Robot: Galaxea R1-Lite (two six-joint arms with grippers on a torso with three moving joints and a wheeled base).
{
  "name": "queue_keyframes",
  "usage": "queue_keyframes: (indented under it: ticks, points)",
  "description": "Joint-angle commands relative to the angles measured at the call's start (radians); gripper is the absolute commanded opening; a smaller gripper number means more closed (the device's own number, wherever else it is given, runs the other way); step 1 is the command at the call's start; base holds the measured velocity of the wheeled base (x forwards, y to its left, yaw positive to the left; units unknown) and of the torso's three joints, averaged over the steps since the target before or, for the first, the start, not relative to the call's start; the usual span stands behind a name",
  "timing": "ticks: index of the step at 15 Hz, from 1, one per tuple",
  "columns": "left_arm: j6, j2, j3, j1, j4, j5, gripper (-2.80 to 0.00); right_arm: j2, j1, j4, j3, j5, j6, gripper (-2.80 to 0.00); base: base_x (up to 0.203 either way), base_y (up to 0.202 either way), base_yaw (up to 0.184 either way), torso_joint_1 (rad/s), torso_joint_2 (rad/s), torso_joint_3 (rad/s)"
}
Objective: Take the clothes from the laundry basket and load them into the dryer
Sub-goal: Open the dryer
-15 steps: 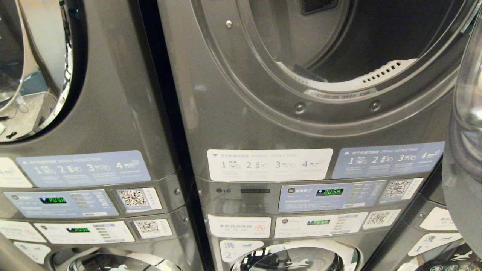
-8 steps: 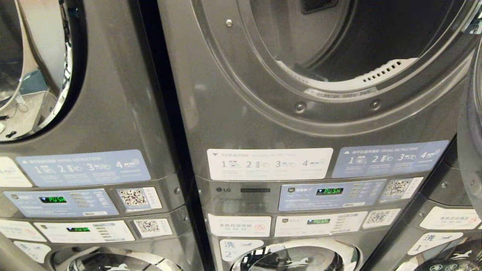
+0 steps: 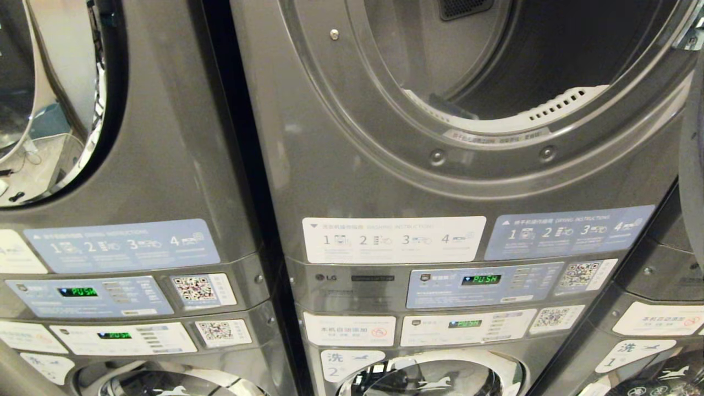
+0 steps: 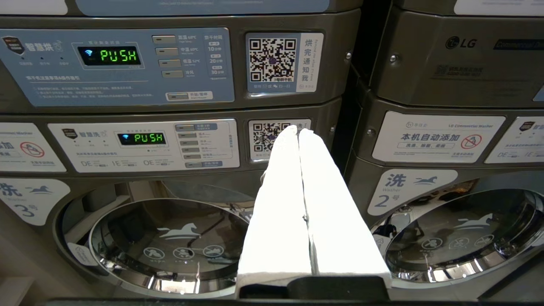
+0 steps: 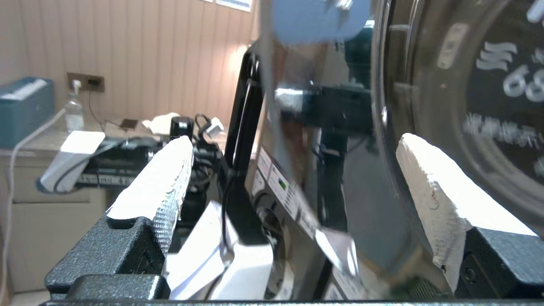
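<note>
Ahead, the dryer (image 3: 385, 165) drum gapes open and bare, its door (image 3: 694, 143) swung out at the right edge; right gripper (image 5: 293, 170) spread wide beside that door, left gripper (image 4: 299, 204) pressed together before the washers (image 4: 170, 238); no clothes visible

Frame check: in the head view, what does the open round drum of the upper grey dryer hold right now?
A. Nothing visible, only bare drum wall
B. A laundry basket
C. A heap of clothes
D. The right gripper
A: the open round drum of the upper grey dryer shows only its dark wall and white perforated lint grille; no clothes appear.
</note>
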Motion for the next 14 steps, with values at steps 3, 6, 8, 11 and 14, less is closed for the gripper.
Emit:
queue_keyframes:
  ticks: [3,6,8,11,14]
  points:
    - [0.000,0.000,0.000,0.000,0.000,0.000,-2.80,-0.144,-0.021,0.126,-0.026,-0.082,-0.081,0.00,0.000,0.000,0.000,0.000,0.00,0.000]
    - [0.000,0.000,0.000,0.000,0.000,0.000,-2.80,-0.112,-0.023,0.123,-0.016,-0.152,-0.186,0.00,0.000,0.000,0.000,0.000,0.00,0.000]
    - [0.000,0.000,0.000,0.000,0.000,0.000,-2.80,-0.111,-0.035,0.123,0.013,-0.163,-0.268,0.00,0.000,0.000,0.000,0.000,0.00,0.000]
    - [0.000,-0.001,0.000,0.000,0.000,0.000,-2.80,-0.133,-0.079,0.122,0.083,-0.159,-0.326,0.00,0.000,0.000,0.000,0.000,0.00,0.000]
    - [0.000,0.000,0.000,0.000,0.000,0.000,-2.80,-0.162,-0.115,0.124,0.147,-0.196,-0.273,0.00,0.000,0.000,0.000,0.000,0.00,0.000]
